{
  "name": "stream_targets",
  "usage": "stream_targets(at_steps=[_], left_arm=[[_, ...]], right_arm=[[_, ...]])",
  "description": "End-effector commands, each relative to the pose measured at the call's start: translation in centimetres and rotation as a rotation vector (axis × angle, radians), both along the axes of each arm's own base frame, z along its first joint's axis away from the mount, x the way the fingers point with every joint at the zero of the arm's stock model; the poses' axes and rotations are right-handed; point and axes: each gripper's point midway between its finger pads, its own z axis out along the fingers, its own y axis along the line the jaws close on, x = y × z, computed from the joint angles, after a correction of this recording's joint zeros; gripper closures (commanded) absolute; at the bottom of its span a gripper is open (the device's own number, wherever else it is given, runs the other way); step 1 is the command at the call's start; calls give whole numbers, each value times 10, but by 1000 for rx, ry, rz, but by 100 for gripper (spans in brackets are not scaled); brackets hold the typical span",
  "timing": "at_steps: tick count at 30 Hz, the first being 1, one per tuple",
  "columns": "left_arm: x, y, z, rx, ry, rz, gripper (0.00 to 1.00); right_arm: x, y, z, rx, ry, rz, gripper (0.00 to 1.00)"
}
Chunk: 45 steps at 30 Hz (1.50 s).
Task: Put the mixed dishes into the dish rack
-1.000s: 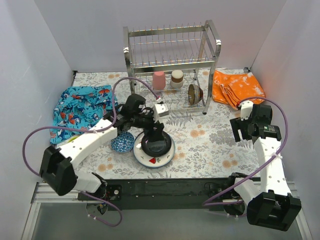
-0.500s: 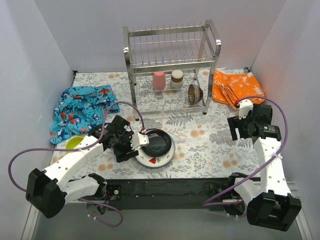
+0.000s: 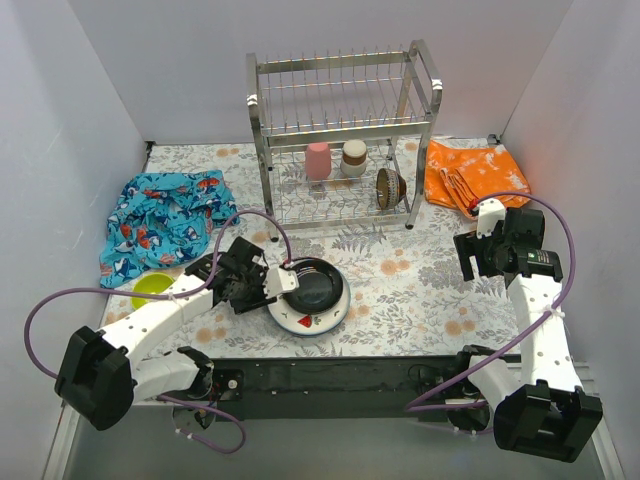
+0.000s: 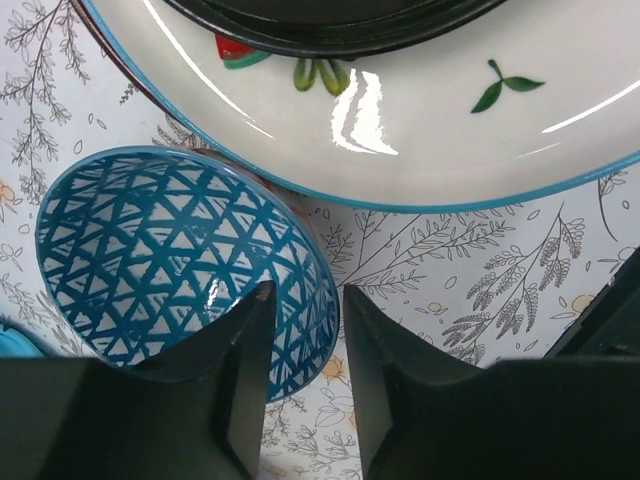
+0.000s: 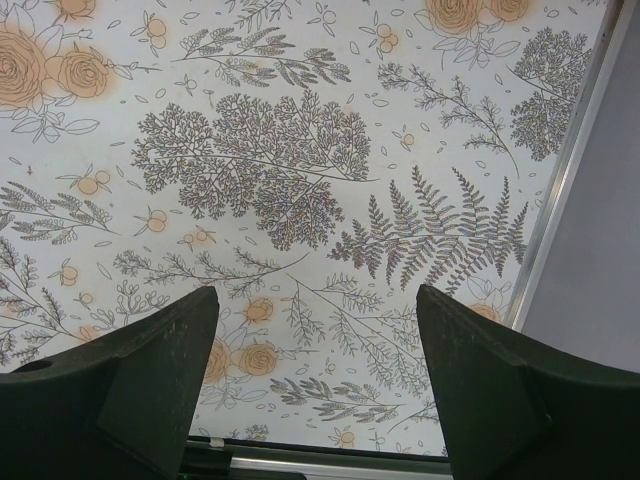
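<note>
My left gripper [image 3: 252, 287] [image 4: 305, 295] is down at a blue patterned bowl [image 4: 170, 260], one finger inside it and one outside, closing on its right rim. The bowl sits on the table just left of a white plate with red fruit marks [image 3: 300, 322] [image 4: 420, 130], which carries a black plate [image 3: 312, 285] [image 4: 330, 20]. A lime bowl [image 3: 152, 290] lies further left. The chrome dish rack [image 3: 345, 75] stands at the back, with a pink cup [image 3: 317, 160], a tan cup [image 3: 353, 157] and a brown bowl [image 3: 388, 187] on its lower tier. My right gripper [image 3: 474, 258] [image 5: 315, 300] is open and empty.
A blue patterned cloth [image 3: 165, 215] lies at the back left and an orange cloth [image 3: 475, 175] at the back right. The right wrist view shows bare floral table cover [image 5: 300, 150] and the table's metal edge [image 5: 570, 180]. White walls close in both sides.
My left gripper has swung from above the black plate back and down to the patterned bowl, uncovering the lime bowl. The right arm has hardly moved.
</note>
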Motion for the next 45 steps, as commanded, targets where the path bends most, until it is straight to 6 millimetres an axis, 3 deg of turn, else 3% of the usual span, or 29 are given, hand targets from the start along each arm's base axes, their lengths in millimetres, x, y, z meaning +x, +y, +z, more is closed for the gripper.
stream_targets(at_steps=[1,2,5,8,12,13,16,19,22,23,28,30,31,32,34,36,37,38,39,40,45], left_arm=[[-11,0,-1,-15,38,-17,74],[-13,0,-1,-16,52,-7,84],[-14,-2,8,-42,44,5,100],[-13,-8,29,-80,29,8,100],[-5,-27,81,-186,-1,5,100],[5,-38,112,-240,-52,-9,100],[6,-63,154,-365,-53,-69,100],[-9,-92,173,-504,24,-175,100],[-3,-121,187,-640,59,-196,100],[8,-133,195,-688,31,-209,100],[42,-179,188,-778,109,-202,100],[61,-199,180,-821,111,-181,100],[72,-210,187,-866,76,-191,100],[78,-219,178,-881,129,-149,100],[90,-236,193,-973,121,-133,100],[90,-245,192,-1051,208,-56,100],[98,-252,209,-1130,158,-83,100],[99,-255,211,-1163,182,-55,100],[100,-260,207,-1191,264,9,100],[103,-265,213,-1234,270,11,100],[122,-277,204,-1358,375,168,100]], right_arm=[[12,0,12,8,-54,-5,12],[12,-1,12,5,-54,-7,12],[12,-2,12,2,-50,-12,13],[11,-4,12,-1,-42,-29,13],[11,-8,18,-19,-21,-45,13],[9,-9,18,-21,-7,-47,13],[9,-11,22,-32,14,-55,13],[13,-10,21,-28,20,-34,13],[22,-15,20,-46,16,-45,14],[29,-14,25,-31,13,-57,14],[46,-10,30,0,-16,-41,13],[46,-16,25,-24,-10,-61,13],[44,-18,23,-35,-6,-70,13],[42,-18,22,-34,-4,-71,13],[36,-22,18,-55,11,-89,13],[32,-24,14,-69,17,-83,12],[30,-28,13,-92,23,-88,12],[28,-31,12,-106,28,-99,12],[26,-33,11,-116,36,-113,12],[25,-34,11,-120,40,-122,12],[22,-38,10,-130,52,-151,12]])
